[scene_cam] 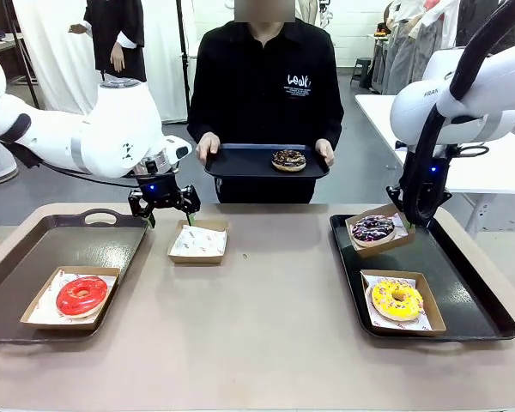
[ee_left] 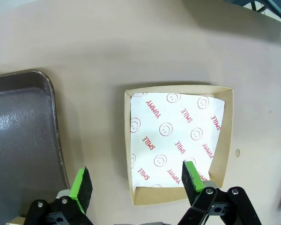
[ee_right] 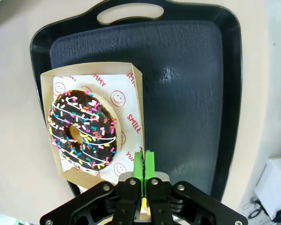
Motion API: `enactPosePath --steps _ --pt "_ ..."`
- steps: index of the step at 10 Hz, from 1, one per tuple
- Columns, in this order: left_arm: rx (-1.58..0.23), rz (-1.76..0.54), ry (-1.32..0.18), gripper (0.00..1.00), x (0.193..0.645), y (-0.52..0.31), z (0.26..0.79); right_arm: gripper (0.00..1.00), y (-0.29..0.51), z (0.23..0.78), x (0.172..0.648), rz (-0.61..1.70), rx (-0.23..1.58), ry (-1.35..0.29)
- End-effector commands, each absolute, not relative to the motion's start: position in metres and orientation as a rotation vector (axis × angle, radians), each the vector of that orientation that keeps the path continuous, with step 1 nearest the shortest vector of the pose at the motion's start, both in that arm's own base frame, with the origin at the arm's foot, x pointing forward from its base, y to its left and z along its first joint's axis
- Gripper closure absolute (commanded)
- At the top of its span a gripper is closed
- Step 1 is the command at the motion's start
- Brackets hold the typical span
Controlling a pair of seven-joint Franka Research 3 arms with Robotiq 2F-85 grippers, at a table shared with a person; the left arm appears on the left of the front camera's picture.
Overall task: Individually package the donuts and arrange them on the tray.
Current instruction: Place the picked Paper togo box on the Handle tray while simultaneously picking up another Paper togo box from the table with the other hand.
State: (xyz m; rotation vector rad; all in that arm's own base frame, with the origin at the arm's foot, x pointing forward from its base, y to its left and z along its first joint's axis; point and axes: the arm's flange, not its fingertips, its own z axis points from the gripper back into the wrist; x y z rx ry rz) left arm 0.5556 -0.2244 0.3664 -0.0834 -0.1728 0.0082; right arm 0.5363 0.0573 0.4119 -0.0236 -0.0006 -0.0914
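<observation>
The open left pincer should drop one finger on each side of the empty box wall, while right of it the right pincer pinches the filled box

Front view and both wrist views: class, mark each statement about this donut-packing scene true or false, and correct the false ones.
1. The left gripper is open above the empty paper-lined box. True.
2. The red donut lies on the tray that the person holds. False: the chocolate donut lies on the held tray; the red donut sits in the red donut's box on the left tray.
3. The right gripper is shut on the wall of the purple donut's box. True.
4. The yellow donut lies bare on the table. False: the yellow donut sits in the yellow donut's box on the right tray.
</observation>
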Motion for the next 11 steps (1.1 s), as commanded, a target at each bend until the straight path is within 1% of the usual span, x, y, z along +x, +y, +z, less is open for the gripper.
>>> enactPosePath --steps 1,6,11 --pt "-0.029 0.044 -0.153 0.0 0.572 -0.236 0.365 0.99 0.063 0.403 0.539 -0.114 -0.005 -0.034" --pt "-0.035 0.083 -0.106 0.0 0.591 -0.227 0.349 0.99 0.068 0.389 0.54 -0.09 0.012 -0.037" --pt "-0.027 0.074 -0.093 0.0 0.59 -0.226 0.342 0.99 0.067 0.385 0.541 -0.091 0.008 -0.039"
